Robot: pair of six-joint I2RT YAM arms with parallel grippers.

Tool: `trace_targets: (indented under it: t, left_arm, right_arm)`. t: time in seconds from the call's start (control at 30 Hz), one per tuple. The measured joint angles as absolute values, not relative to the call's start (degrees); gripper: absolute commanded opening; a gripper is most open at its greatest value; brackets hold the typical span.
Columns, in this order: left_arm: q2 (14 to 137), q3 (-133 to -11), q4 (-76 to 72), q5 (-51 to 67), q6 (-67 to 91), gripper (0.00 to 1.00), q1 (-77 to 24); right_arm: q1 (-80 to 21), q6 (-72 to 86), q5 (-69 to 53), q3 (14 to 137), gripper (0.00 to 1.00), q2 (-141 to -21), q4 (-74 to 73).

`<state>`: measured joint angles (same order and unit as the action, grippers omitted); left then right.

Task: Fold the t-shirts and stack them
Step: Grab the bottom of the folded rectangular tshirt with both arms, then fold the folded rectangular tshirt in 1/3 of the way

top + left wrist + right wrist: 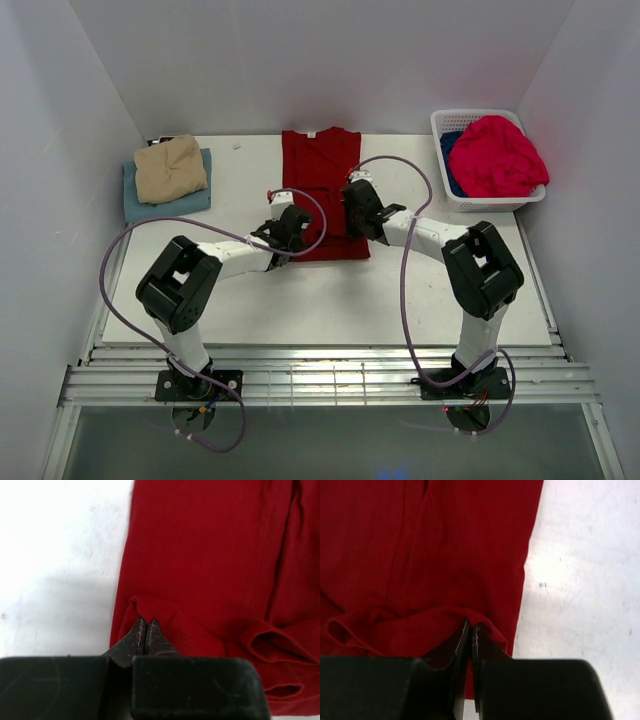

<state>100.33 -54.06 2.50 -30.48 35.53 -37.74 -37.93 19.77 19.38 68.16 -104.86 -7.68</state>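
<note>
A dark red t-shirt lies lengthwise in the middle of the table, its sides folded in. My left gripper is shut on its lower left hem, which bunches up at the fingertips. On the other side my right gripper is pinching the lower right hem, jaws pressed together. A tan t-shirt sits folded on a light blue t-shirt at the back left. A bright pinkish-red t-shirt is heaped in the basket over a deep blue one.
The white lattice basket stands at the back right by the side wall. White walls close the table on three sides. Purple cables loop from both arms over the near table.
</note>
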Motion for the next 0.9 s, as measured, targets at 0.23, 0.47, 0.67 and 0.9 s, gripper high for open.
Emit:
trace_targets:
  t: [0.23,0.47,0.67,0.9]
  left_arm:
    - [104.29,-60.9,-1.13,-27.24,31.14,0.0,-34.2]
    - [108.14,-68.25,-2.24,-25.28,28.77,0.0,-30.98]
    - [113.69,-72.6,-2.9,-23.35,27.35,0.0,-29.19]
    - [118.17,-75.57,-2.96,-21.61,26.37,0.0,-27.59]
  right_arm:
    - [-35.4,16.47,17.21,78.3,0.08,-110.59,-8.86]
    - [-33.43,14.31,15.62,85.84,0.08,-116.11,-10.63]
    - [-31.79,13.02,14.24,91.66,0.08,-121.32,-11.99]
    - [-30.26,12.34,12.88,96.36,0.08,-125.05,-13.87]
